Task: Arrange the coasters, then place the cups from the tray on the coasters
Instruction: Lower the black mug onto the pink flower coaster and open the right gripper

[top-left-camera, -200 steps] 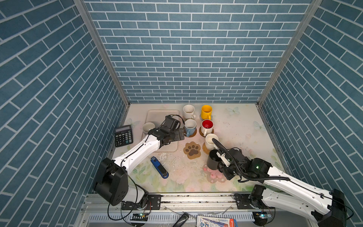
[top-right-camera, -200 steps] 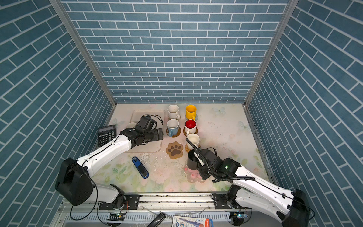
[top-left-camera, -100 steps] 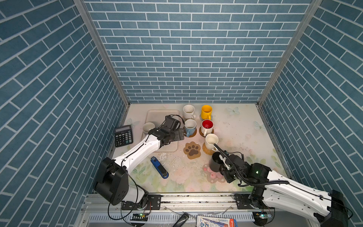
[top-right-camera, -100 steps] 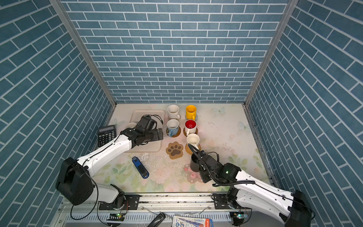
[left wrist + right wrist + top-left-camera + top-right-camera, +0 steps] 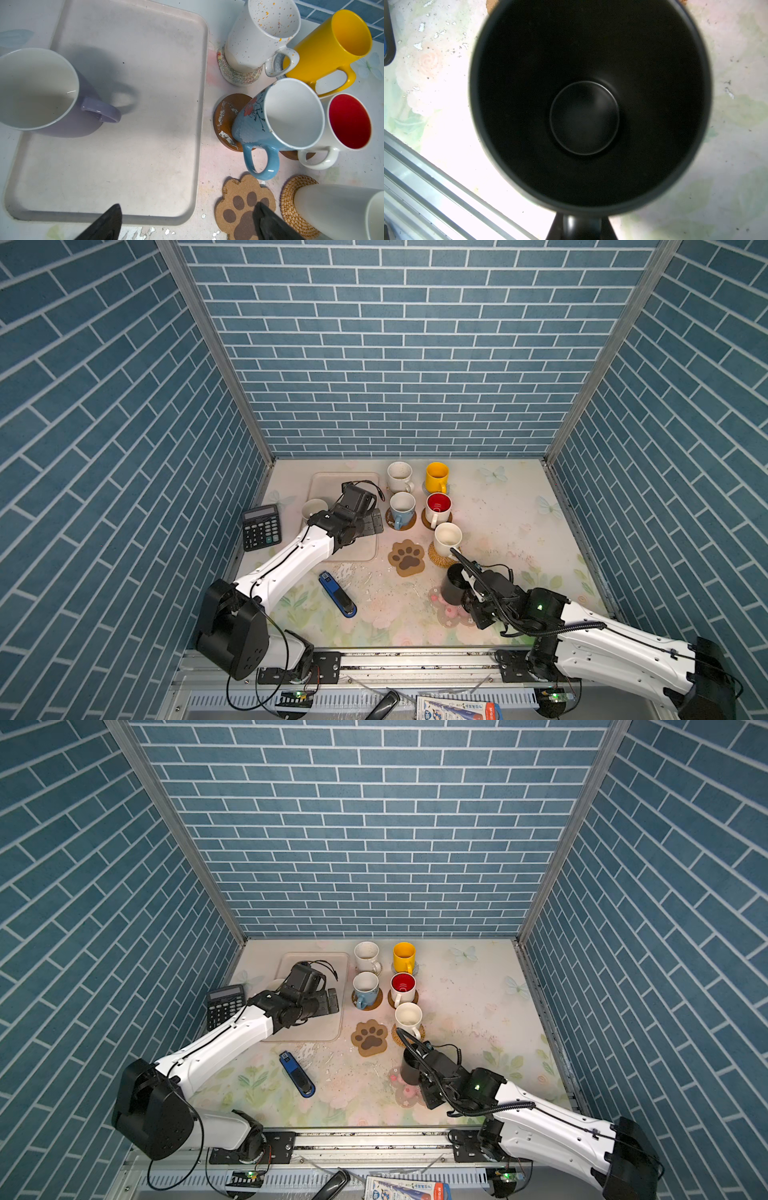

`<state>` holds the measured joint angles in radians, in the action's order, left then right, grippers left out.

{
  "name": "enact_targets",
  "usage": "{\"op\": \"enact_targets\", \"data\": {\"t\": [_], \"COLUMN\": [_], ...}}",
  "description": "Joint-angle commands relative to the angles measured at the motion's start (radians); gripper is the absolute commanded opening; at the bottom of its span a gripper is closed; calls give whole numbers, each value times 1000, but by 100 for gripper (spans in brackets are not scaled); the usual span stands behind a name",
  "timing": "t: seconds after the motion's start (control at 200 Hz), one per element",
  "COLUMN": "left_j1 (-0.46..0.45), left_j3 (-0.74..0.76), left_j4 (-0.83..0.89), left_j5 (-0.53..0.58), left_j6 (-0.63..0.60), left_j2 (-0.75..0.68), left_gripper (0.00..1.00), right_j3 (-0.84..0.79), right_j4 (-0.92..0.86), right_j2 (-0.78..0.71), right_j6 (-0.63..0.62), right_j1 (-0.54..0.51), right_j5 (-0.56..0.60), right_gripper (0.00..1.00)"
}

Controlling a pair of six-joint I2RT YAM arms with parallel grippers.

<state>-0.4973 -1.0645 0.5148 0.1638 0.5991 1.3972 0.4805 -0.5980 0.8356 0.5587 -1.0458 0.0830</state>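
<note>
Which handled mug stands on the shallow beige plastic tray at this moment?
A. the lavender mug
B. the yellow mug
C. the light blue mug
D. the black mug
A: in the left wrist view the lavender handled mug is the only thing standing on the shallow beige plastic tray.

Our white left arm [image 5: 291,564] stretches from its black base [image 5: 232,635] toward one o'clock, the left gripper [image 5: 374,522] with jaws spread wide apart. Our white right arm [image 5: 631,651] lies low toward ten o'clock, the right gripper [image 5: 468,588] clamped on the handle of the black handled mug [image 5: 451,587], which we hold upright.
</note>
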Motion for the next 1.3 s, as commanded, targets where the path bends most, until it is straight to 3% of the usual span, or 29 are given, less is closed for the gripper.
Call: {"op": "enact_targets", "data": {"t": [0.0,0.12,0.27,0.675,0.875,1.0,1.17,1.295], "left_j1": [11,16,20,42,65,93,141,165], "left_j3": [27,49,64,43,13,-20,-83,-139], "left_j4": [27,24,32,79,100,114,132,141], "left_j5": [30,42,60,85,79,89,83,88], "left_j6": [18,31,41,54,56,58,61,57], "left_j2": [-26,-38,-47,-35,-12,29,105,156], "left_gripper": [99,99,99,99,99,99,99,99], "right_j3": [-14,-14,-11,42,191,274,409,475], "right_j4": [54,50,42,-31,-52,20,46,75], "right_j2": [13,-1,-26,-135,-32,27,126,174], "right_j6": [49,52,52,38,-44,-78,-147,-177], "right_j1": [-14,-28,-37,-44,-42,-33,50,168], "right_j5": [13,21,22,30,118,99,45,-70], "right_gripper": [12,32,43,63,72,77,80,80]}}
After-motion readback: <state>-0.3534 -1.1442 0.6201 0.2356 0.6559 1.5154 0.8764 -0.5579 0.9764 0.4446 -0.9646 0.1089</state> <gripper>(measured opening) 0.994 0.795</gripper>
